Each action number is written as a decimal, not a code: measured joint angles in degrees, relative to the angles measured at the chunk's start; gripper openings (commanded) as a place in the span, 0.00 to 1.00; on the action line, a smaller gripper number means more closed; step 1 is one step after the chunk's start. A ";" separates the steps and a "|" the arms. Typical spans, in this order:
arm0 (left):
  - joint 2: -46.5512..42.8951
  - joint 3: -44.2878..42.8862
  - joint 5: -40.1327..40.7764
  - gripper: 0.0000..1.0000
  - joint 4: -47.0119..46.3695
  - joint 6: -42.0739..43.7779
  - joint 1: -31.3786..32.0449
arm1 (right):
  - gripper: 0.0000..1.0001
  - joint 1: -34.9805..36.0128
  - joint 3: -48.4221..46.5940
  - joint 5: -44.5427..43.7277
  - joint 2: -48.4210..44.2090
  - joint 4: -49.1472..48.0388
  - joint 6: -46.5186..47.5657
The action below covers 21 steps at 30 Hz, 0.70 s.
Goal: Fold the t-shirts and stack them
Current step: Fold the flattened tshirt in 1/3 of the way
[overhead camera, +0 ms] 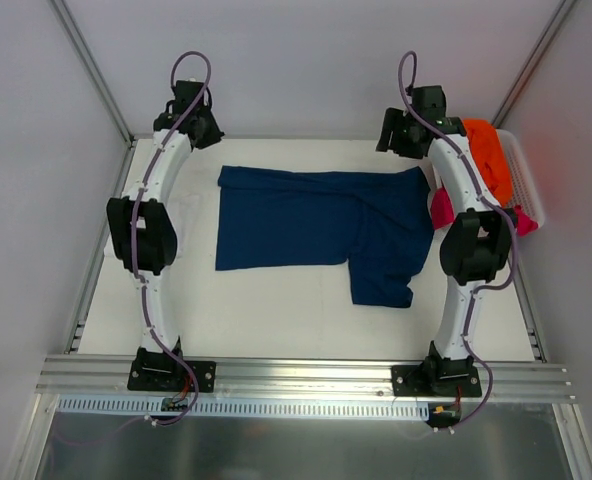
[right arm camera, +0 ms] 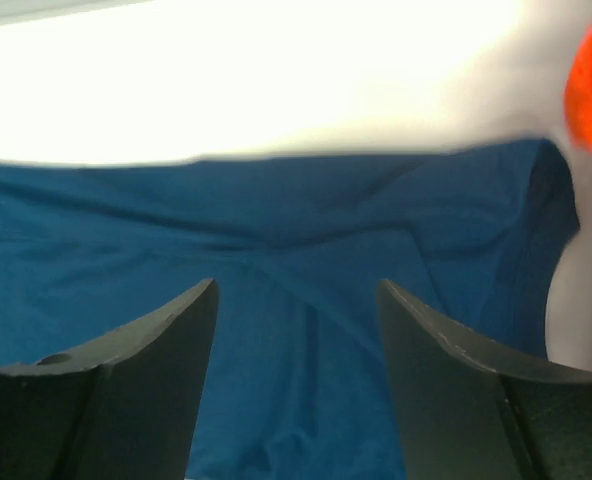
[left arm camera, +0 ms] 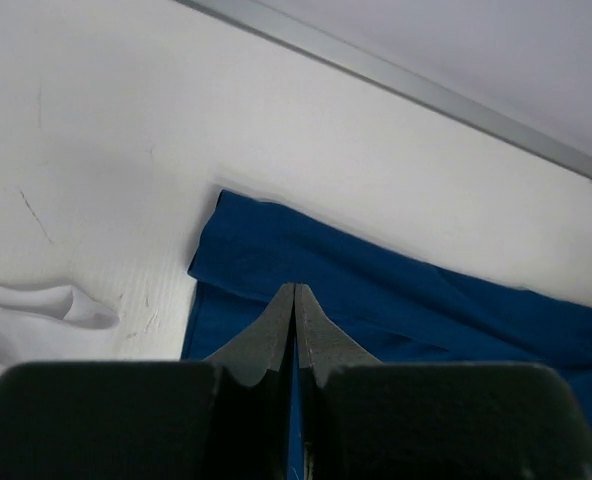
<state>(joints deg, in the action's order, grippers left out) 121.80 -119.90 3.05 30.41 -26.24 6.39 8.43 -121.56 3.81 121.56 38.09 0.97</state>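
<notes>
The navy shirt (overhead camera: 306, 220) is lying spread across the middle of the table (overhead camera: 276, 310), its long side running left to right, with one part reaching toward the near edge on the right. The left gripper (left arm camera: 294, 292) is pointing at the shirt near its far left corner, fingers pressed together with nothing between them. The right gripper (right arm camera: 296, 288) is hanging over the shirt's far right end, fingers standing apart, gripping nothing. An orange shirt (overhead camera: 491, 150) is sitting in the basket (overhead camera: 528, 185) at the far right, a pink shirt (overhead camera: 442, 208) is lying just beside the navy one, and a white shirt (left arm camera: 36, 310) is showing at the left.
</notes>
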 measured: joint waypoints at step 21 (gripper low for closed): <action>12.24 5.07 -2.03 0.87 2.03 0.76 0.02 | 0.75 7.93 36.20 1.11 -20.94 -9.88 0.20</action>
<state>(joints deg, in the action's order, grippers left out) 134.04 -114.83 1.02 32.45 -25.47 6.42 16.36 -85.36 4.93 100.62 28.21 1.17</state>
